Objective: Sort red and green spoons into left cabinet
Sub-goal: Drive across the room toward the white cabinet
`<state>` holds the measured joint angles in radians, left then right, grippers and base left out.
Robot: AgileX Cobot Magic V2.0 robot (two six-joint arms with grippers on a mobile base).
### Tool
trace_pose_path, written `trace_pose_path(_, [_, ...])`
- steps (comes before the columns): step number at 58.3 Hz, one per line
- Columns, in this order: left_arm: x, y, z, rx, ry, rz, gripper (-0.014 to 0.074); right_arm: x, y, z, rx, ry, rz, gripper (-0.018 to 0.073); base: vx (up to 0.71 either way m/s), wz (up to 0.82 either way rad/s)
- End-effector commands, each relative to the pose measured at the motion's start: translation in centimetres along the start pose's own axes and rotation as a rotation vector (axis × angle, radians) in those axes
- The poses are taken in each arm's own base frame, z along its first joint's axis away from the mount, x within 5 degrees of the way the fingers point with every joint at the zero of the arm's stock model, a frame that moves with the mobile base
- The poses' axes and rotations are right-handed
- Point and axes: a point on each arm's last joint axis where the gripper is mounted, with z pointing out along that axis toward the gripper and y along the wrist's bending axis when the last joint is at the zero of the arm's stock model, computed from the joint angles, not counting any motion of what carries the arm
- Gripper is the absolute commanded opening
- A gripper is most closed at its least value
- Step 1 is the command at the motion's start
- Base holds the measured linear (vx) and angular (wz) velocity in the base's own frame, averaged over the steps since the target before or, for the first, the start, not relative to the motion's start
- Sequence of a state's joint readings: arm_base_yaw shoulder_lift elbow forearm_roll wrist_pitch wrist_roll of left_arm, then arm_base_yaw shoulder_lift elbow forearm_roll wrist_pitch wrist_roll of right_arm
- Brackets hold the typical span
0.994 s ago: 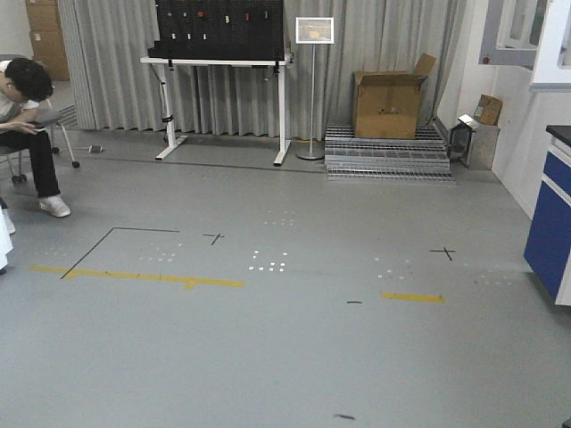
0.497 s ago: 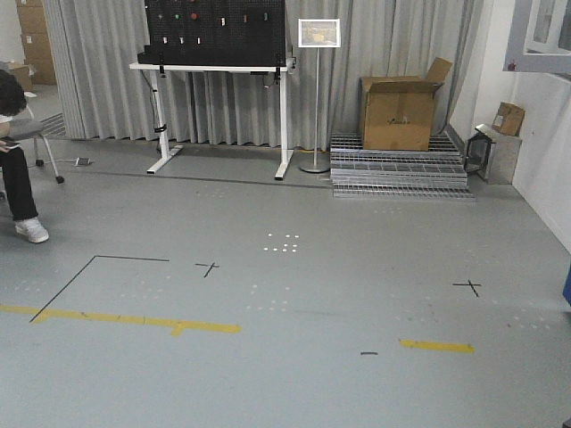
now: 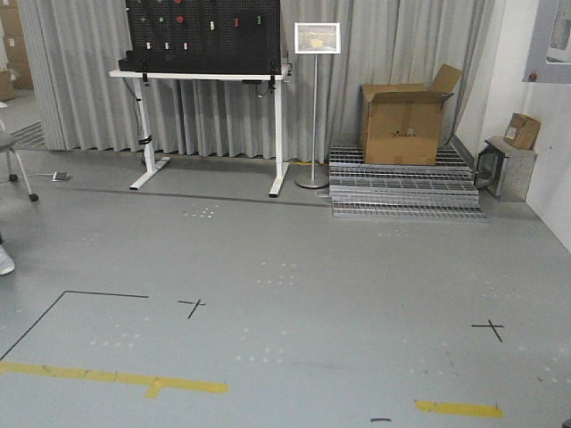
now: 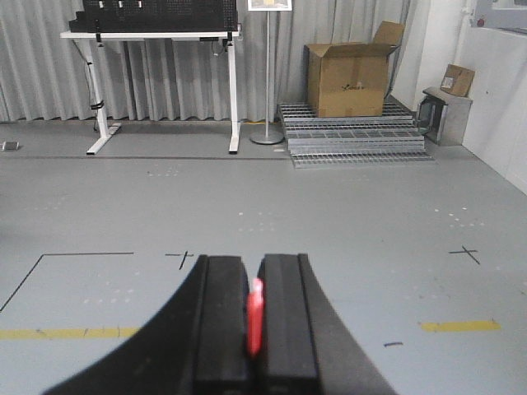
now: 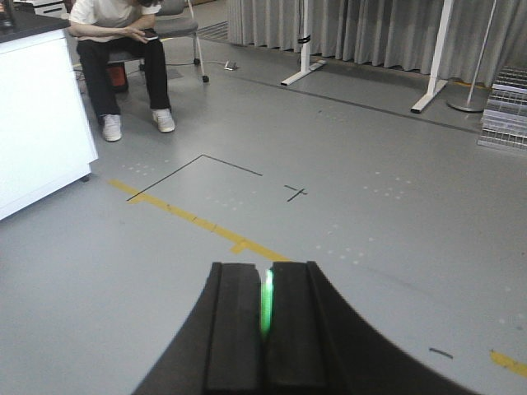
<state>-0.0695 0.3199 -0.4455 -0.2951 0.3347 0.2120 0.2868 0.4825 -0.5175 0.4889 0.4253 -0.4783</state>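
Red spoon [image 4: 255,317] is clamped by left gripper [image 4: 253,271], green spoon [image 5: 266,303] by right gripper [image 5: 266,276]; either may be shaken loose by jolts.

Grey floor [image 4: 329,206] with yellow tape [image 4: 459,326] and black crosses [image 4: 469,253] runs ahead of the left claw [image 4: 254,270]; far ahead-left, grey curtains [image 4: 165,82] and a white table [image 4: 152,35] bearing a black pegboard [image 4: 156,13]; far ahead-right, a cardboard box [image 4: 350,80] on metal grates [image 4: 354,138]
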Motion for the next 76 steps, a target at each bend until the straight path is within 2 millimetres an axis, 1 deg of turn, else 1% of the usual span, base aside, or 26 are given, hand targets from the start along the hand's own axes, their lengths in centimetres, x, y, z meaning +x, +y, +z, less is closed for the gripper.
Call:
trace_pose_path(1, [-1.53,0.06,-0.13,-0.012,-0.096,-0.015,-0.0003,-1.47,-0.26,-0.24,0.031,-0.088,0.002,-0.0003,0.60,-0.07])
trace_pose_path(76, [-1.54,0.06,-0.13,-0.012,-0.097,-0.015,-0.0003,-1.47,-0.26,-0.24,0.031,-0.088,0.002,-0.0003,0.63,-0.06])
